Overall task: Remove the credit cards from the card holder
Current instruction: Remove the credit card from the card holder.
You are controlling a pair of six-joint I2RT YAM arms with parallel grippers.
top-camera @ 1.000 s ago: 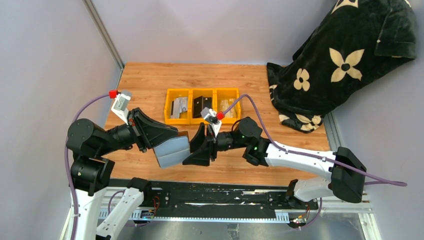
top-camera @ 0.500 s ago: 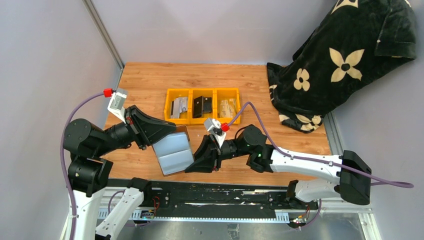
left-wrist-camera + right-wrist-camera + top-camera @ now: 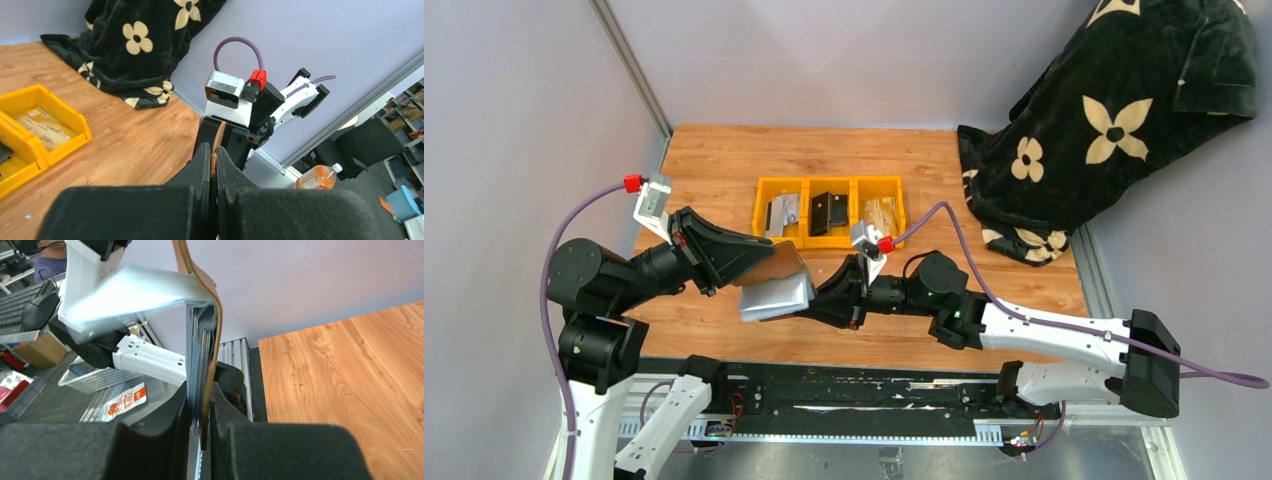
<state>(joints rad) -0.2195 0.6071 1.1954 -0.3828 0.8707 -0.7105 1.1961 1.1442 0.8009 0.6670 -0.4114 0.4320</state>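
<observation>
My left gripper (image 3: 764,266) clamps one leaf of the brown leather, grey-lined bi-fold card holder (image 3: 776,294). My right gripper (image 3: 812,301) pinches the other leaf, holding it open above the wooden table (image 3: 724,160), near the yellow plastic bin (image 3: 828,181) containing flat plastic cards (image 3: 828,211).

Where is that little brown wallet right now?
In the overhead view the card holder is held over the table, pinched between the left end effector and the right end effector, just nearer than the yellow bins.
</observation>
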